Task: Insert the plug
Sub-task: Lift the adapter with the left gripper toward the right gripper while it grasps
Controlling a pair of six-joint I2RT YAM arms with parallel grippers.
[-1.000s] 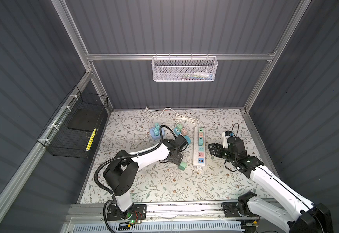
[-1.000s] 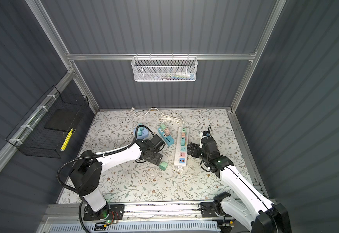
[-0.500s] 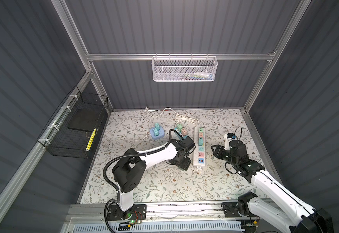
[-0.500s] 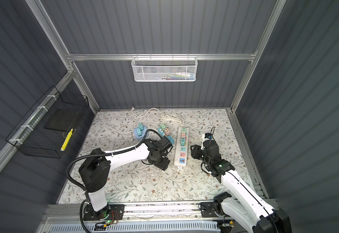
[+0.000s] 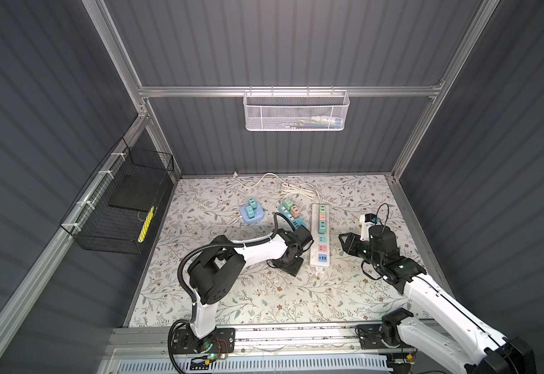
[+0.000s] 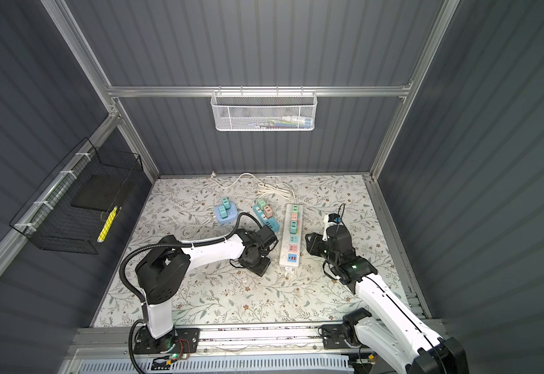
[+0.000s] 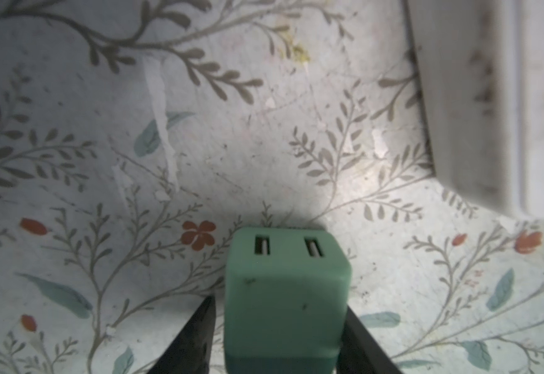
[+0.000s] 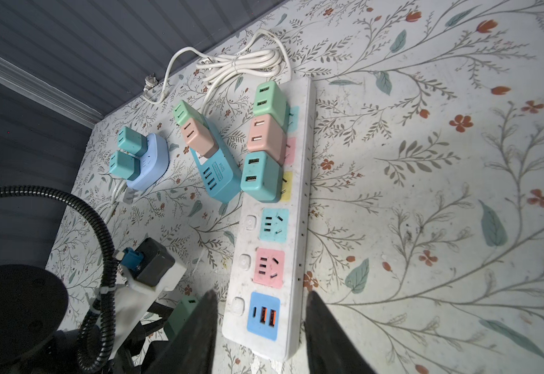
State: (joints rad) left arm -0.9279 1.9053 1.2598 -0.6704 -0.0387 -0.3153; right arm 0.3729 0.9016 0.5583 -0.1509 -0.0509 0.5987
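Top views: floral mat [image 5: 264, 291], grey walls [image 6: 264, 48]

Eight plugs [image 8: 270, 98] — three power strips [image 8: 296, 207]; two arms [image 5: 257, 251]

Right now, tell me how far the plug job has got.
Done: three cube-shaped adapter plugs sit in the long white power strip's far sockets. In hand: the left tool looks closed on a green cube plug resting on the floral mat; the right tool is open and empty. Left: lift that plug and push it into a free socket.
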